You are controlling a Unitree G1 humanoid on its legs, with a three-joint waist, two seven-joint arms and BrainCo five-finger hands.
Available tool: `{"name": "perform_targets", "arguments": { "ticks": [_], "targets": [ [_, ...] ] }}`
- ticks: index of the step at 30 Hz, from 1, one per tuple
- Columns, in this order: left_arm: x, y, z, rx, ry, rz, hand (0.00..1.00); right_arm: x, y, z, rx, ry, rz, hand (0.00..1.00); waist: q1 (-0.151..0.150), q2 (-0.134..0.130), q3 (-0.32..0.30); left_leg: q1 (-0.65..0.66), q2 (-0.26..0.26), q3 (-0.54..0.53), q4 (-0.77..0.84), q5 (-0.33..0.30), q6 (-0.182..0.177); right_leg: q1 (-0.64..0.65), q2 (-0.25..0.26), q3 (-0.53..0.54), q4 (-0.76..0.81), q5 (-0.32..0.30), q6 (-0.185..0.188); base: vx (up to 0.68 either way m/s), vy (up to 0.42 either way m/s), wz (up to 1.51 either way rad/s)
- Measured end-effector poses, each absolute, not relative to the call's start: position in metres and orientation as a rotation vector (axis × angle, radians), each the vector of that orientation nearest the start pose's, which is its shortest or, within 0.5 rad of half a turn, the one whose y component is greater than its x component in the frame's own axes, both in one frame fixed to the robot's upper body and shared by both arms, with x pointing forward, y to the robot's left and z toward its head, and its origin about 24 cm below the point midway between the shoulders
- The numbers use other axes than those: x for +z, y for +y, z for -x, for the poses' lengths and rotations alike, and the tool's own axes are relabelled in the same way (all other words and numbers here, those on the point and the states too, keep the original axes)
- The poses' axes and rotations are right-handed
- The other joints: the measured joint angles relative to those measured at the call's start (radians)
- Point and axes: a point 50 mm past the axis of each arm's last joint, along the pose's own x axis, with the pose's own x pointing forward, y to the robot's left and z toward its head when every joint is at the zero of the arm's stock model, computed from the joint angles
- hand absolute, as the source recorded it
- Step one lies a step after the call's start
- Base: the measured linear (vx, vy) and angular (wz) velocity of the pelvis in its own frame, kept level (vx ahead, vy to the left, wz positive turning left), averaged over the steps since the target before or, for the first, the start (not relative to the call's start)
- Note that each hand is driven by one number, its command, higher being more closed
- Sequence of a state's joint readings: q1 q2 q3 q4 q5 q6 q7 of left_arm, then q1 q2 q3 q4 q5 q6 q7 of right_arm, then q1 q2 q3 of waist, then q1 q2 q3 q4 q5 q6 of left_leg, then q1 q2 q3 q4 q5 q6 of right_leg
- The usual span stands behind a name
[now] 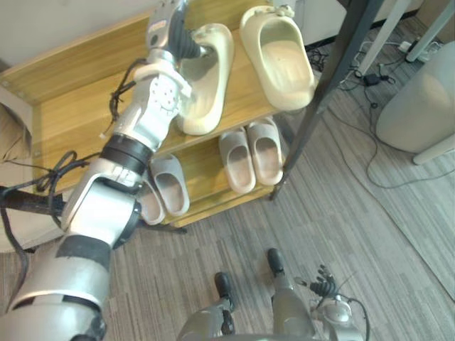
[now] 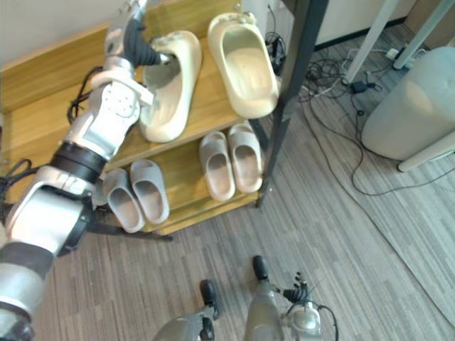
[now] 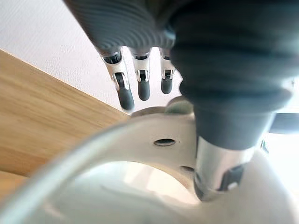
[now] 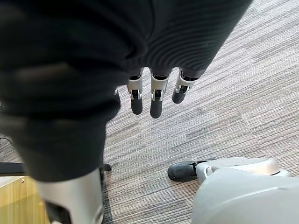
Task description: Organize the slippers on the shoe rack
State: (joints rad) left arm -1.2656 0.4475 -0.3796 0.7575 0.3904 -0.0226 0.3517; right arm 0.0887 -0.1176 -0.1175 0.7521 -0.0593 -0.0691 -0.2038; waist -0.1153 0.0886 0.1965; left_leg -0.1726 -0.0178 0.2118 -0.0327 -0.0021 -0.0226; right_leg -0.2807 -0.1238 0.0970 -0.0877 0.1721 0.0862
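Note:
Two large cream slippers lie side by side on the top board of the wooden shoe rack [image 1: 71, 106]. My left hand [image 1: 169, 27] is at the toe end of the left cream slipper [image 1: 206, 85]. In the left wrist view its thumb [image 3: 219, 172] reaches down into that slipper's opening [image 3: 154, 140], while the fingers [image 3: 142, 86] stay straight above the upper, apart from it. The right cream slipper [image 1: 281, 60] lies free beside it. My right hand [image 1: 325, 288] hangs low over the carpet, fingers [image 4: 156, 98] straight and holding nothing.
On the lower shelf stand a grey pair [image 1: 165, 188] and a beige pair [image 1: 250, 153]. A black slanted post [image 1: 334, 71] stands at the rack's right end. Cables [image 1: 370, 78] and a pale rounded container [image 1: 419, 106] sit on the carpet to the right.

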Motion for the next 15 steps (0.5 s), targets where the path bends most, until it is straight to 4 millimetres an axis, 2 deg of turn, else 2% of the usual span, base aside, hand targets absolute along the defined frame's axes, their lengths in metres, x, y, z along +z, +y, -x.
{"name": "perform_targets", "arguments": {
  "ticks": [11, 15],
  "targets": [
    [0.304, 0.116, -0.402, 0.218, -0.669, -0.794, 0.0, -0.118, -0.224, -0.152, -0.343, 0.757, 0.206, 0.0, 0.004, -0.002, 0.016, 0.033, 0.0, -0.013, -0.004, 0.003, 0.004, 0.039, -0.002, -0.014, 0.0, -0.001, 0.0, 0.0, -0.012, 0.03],
    [0.304, 0.103, -0.39, 0.174, -0.74, -0.702, 0.0, -0.118, -0.223, -0.154, -0.338, 0.764, 0.207, 0.0, 0.007, -0.002, 0.018, 0.038, -0.003, -0.036, -0.026, 0.022, 0.01, 0.045, -0.005, -0.035, 0.0, -0.002, 0.001, -0.01, -0.019, 0.14]
  ]
}}
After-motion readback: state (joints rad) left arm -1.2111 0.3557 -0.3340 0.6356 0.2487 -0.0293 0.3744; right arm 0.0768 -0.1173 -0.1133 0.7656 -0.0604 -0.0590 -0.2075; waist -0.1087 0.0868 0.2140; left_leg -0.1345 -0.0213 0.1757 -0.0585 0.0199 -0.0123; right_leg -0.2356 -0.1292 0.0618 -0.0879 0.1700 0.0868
